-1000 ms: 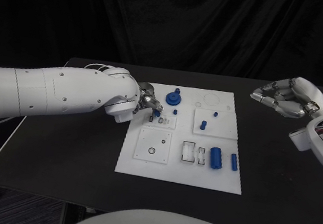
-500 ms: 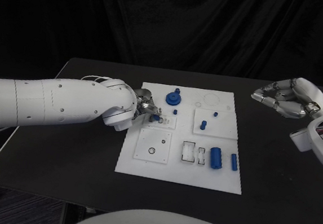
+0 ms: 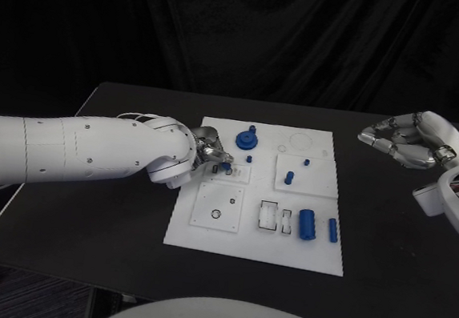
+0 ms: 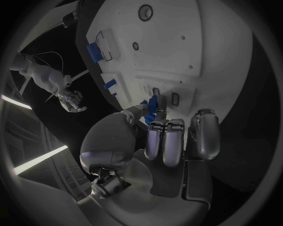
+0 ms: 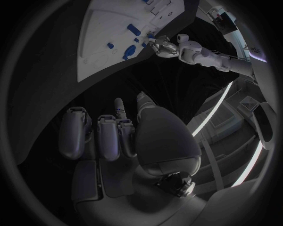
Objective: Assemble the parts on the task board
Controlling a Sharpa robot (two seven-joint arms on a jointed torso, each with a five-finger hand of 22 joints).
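Note:
The white task board (image 3: 309, 252) lies in the middle of the black table. My left hand (image 3: 208, 153) is over the board's left side and pinches a small blue part (image 3: 219, 167) just above a small plate with two slots (image 3: 231, 173). In the left wrist view the blue part (image 4: 153, 106) sits between the thumb and a fingertip (image 4: 155, 126), close to the slots (image 4: 175, 99). My right hand (image 3: 406, 138) hovers off the board at the back right, fingers curled in with nothing in them (image 5: 112, 132).
On the board stand a blue round piece (image 3: 247, 139), a small blue peg (image 3: 250, 159) and two upright pegs (image 3: 289, 176). Two blue cylinders (image 3: 306, 224) lie near white slotted blocks (image 3: 269, 215). A plate with a round hole (image 3: 217, 206) is at the front left.
My left hand has come down and slightly nearer with the blue part, closer to the slotted plate. The right hand has stayed where it was.

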